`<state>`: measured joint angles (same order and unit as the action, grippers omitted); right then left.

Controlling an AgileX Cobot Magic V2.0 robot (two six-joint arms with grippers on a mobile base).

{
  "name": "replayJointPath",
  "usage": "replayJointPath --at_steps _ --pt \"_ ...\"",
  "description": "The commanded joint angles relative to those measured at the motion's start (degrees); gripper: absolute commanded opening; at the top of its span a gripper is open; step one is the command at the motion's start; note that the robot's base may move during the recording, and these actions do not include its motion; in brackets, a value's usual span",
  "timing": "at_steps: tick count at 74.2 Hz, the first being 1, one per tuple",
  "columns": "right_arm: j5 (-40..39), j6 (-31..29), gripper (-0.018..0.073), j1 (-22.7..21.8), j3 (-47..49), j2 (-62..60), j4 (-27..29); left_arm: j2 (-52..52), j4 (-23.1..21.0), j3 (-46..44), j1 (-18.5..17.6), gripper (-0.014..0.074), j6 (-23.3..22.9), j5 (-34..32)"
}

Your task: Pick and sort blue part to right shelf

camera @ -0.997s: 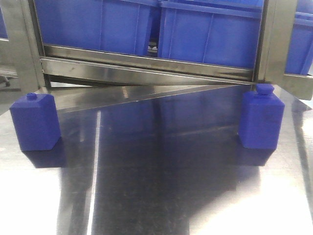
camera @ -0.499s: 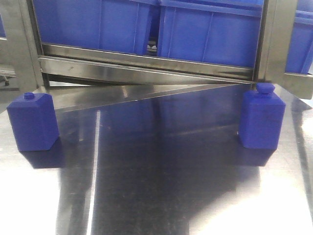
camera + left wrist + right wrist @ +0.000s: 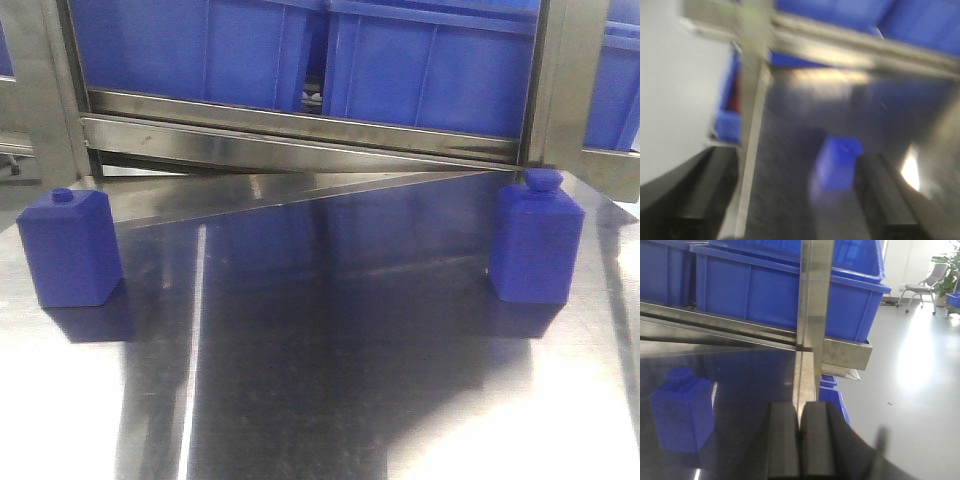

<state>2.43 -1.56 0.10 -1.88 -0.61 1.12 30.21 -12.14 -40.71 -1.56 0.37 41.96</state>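
Blue part (image 3: 68, 250) stands upright at the bench's (image 3: 330, 400) left side, untouched; a second part (image 3: 535, 245) stands at the right. This looks like the approach step. The left fingers (image 3: 880, 195) are spread, with the part ahead and off-centre in a blurred view. The right fingers (image 3: 785, 440) are pressed together and empty. Next: centre, advance, close.

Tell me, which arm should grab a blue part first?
Left, probably. The left claw is open, with a blue part just ahead of it. The right claw is shut, and the other blue part sits off to its side.
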Motion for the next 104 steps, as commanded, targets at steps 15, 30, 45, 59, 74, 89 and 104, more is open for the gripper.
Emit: replayJointPath --at_steps 15,30,45,59,74,89,104 --pt "-4.8 -0.3 0.0066 -0.2 1.4 -1.2 0.1 14.8 -19.4 -7.6 0.0 0.0611 16.7 3.9" --pt "-4.8 -0.3 0.0066 -0.2 1.4 -1.2 0.1 26.0 -20.4 -15.0 -2.3 0.061 17.5 7.2" --pt "-4.8 -0.3 0.0066 -0.2 1.4 -1.2 0.1 36.0 -15.2 -22.0 -9.9 0.061 14.8 7.5" --pt "-4.8 -0.3 0.0066 -0.2 1.4 -1.2 0.1 45.2 1.4 -28.1 -14.2 0.0609 -3.4 13.2" --pt "-4.8 -0.3 0.0066 -0.2 1.4 -1.2 0.1 53.6 2.9 -33.1 -15.0 0.0609 -11.2 15.9" --pt "-4.8 -0.3 0.0066 -0.2 1.4 -1.2 0.1 59.4 3.6 -34.0 -15.6 0.0609 -13.1 17.0" --pt "-4.8 -0.3 0.0066 -0.2 1.4 -1.2 0.1 63.7 5.5 -34.0 -16.7 0.0609 -13.1 16.7"
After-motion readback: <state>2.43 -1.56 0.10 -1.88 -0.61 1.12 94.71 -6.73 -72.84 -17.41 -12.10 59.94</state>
